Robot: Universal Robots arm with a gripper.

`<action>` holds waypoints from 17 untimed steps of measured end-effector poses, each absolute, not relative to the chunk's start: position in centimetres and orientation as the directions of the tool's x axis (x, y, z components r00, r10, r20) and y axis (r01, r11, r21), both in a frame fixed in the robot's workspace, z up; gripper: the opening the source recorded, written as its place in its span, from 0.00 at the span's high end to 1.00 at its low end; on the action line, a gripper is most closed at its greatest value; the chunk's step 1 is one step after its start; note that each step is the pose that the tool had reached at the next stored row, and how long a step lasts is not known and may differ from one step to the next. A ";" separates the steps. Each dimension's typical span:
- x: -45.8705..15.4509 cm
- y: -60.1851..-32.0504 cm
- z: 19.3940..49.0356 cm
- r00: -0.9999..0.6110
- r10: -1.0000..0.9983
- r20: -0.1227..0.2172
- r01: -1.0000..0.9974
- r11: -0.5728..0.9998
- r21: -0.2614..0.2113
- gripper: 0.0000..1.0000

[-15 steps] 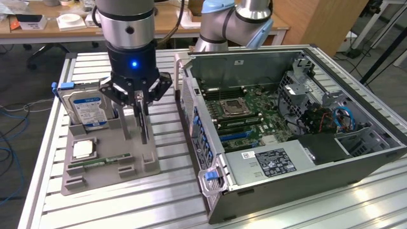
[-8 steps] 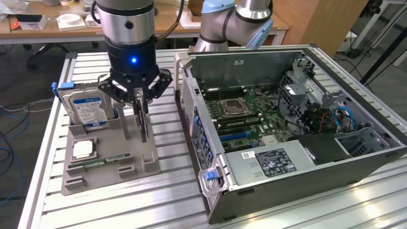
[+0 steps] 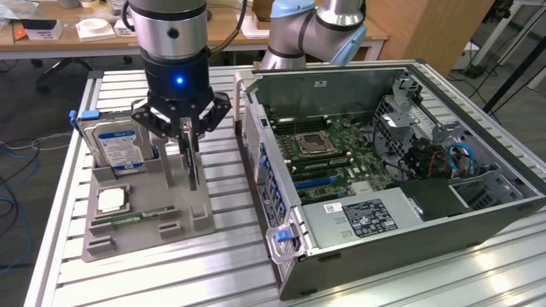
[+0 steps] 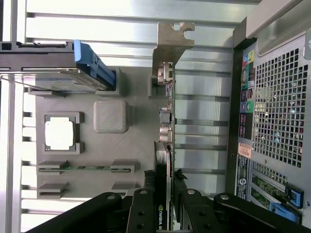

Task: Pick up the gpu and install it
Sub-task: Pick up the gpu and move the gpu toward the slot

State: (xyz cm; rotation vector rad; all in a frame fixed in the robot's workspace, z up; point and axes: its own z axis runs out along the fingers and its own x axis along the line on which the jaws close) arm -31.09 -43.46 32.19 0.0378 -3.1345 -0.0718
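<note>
The gpu point(image 3: 191, 167) hangs on edge above the grey parts holder point(image 3: 145, 198), to the exterior view's left of the open computer case point(image 3: 358, 256). It is a thin dark card point(image 4: 167, 126) with a silvery end bracket point(image 4: 172, 43). My gripper point(image 3: 184, 137) hangs straight above it, with its black fingers point(image 4: 144, 208) pressed against both faces of the card's near end. The gripper point(image 4: 164, 213) is shut on the gpu, whose lower edge is clear of the holder's slot. Inside the case the motherboard point(image 3: 333, 153) lies exposed.
The holder point(image 4: 131, 145) carries a blue-labelled hard drive point(image 3: 119, 144), a square processor point(image 3: 112, 199) and a green memory stick point(image 3: 137, 216). The case's rear panel point(image 4: 277, 97) stands close beside the card. A slatted aluminium table point(image 3: 230, 268) lies underneath, with desks behind.
</note>
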 end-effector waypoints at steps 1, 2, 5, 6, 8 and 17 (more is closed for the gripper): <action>-31.1 -43.5 32.2 -1.000 -0.024 0.005 -0.024 0.999 0.046 0.74; -31.1 -43.5 32.2 -1.000 -0.024 0.005 -0.024 0.999 0.046 0.74; -31.1 -43.5 32.2 -1.000 -0.024 0.005 -0.024 0.999 0.046 0.74; -31.1 -43.5 32.2 -1.000 -0.024 0.005 -0.024 0.999 0.046 0.74; -31.1 -43.4 32.2 -1.000 -0.024 0.005 -0.024 0.999 0.046 0.74; -31.3 -43.1 33.5 -1.000 -0.024 0.000 -0.024 0.999 0.041 0.74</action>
